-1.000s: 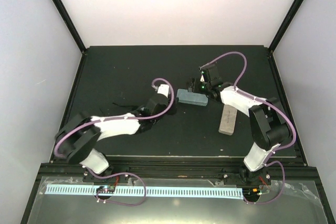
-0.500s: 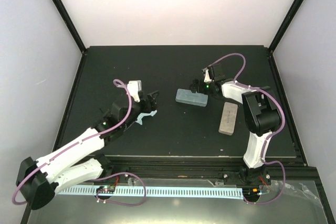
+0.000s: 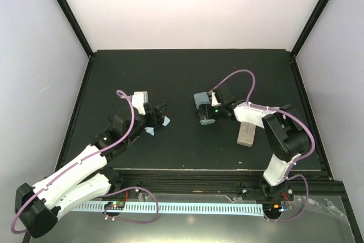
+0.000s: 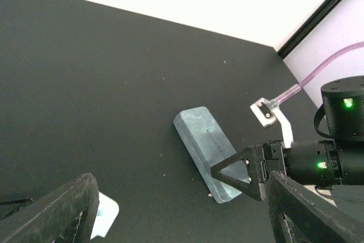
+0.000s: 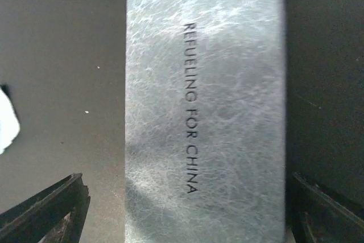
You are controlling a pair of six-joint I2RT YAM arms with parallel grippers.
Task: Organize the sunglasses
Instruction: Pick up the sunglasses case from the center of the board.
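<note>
Neither pair of sunglasses shows clearly in any view. A thin dark sliver (image 4: 11, 202) at the left wrist view's lower left edge cannot be identified. My left gripper (image 3: 158, 115) is open and empty, and its fingers (image 4: 62, 214) are wide apart above the mat. My right gripper (image 3: 206, 115) is open and straddles the near end of the blue-grey case (image 3: 201, 104). The case lies flat on the mat. In the right wrist view the case (image 5: 205, 106) fills the space between the fingers (image 5: 45, 214), with a strip of mat showing on the left side.
A beige case (image 3: 246, 132) lies right of the blue-grey case (image 4: 205, 149). Light blue cloth (image 3: 151, 131) lies by my left gripper, and its corner shows in the left wrist view (image 4: 106, 214). Black frame rails (image 3: 74, 112) border the mat.
My left arm pulled back from the middle to the left. My right gripper came down over the blue-grey case, which turned from lying crosswise to pointing away from me.
</note>
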